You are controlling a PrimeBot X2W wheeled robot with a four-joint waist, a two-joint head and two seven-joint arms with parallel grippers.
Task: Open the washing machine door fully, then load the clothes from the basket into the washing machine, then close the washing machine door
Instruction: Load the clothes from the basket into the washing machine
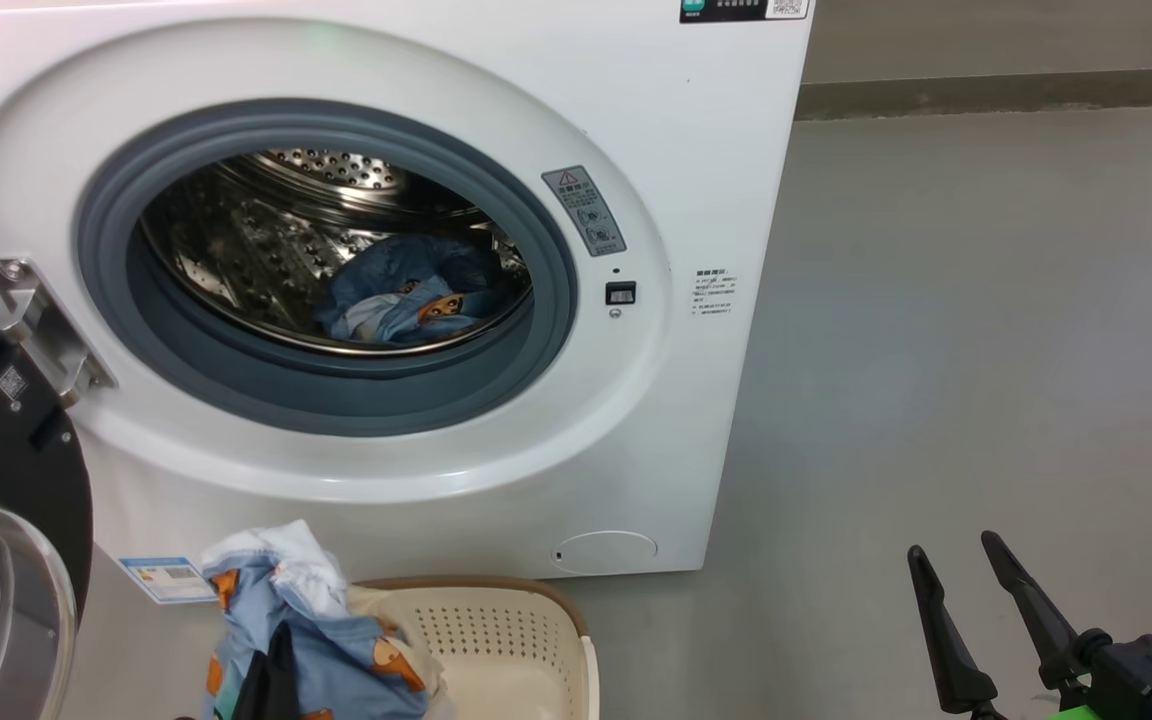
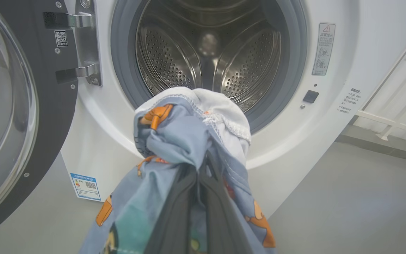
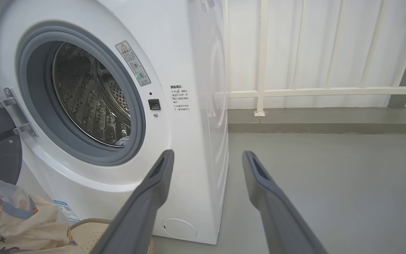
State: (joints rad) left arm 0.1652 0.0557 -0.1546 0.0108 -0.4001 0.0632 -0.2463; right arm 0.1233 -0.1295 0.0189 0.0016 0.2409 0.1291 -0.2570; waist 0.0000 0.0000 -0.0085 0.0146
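At the far left the door (image 1: 6, 470) stands swung open, black rim facing the robot, its glass bowl bulging low at the edge of the head view; a metal hinge (image 1: 44, 322) ties it to the white front of the washing machine (image 1: 696, 150). Inside the grey rubber ring (image 1: 336, 395) the steel drum (image 1: 256, 240) lies open to view; a blue garment (image 1: 406, 290) with an orange face on it and a bit of white rests on the drum's floor, towards the right. Below the opening, the left gripper (image 2: 203, 174) has its two dark fingers (image 2: 174, 215) pinched together on the clothes (image 1: 306, 620); the cloth is light blue with orange print, white at the top, and it bunches up over the fingertips; the bundle hangs over the left end of the basket (image 1: 526, 640), with cream cloth trailing down inside. A blue label (image 1: 168, 578) is stuck on the machine just left of the bundle; the basket sits on the floor close against the machine's front, its right half bare; a round white flap (image 1: 604, 552) shows just above and to the right of the basket's rim. Well to the right, the right gripper (image 1: 954, 548) is over bare grey floor (image 1: 986, 350), fingers spread wide, holding nothing; its wrist view looks past the machine's right corner to a white railing (image 3: 312, 92).
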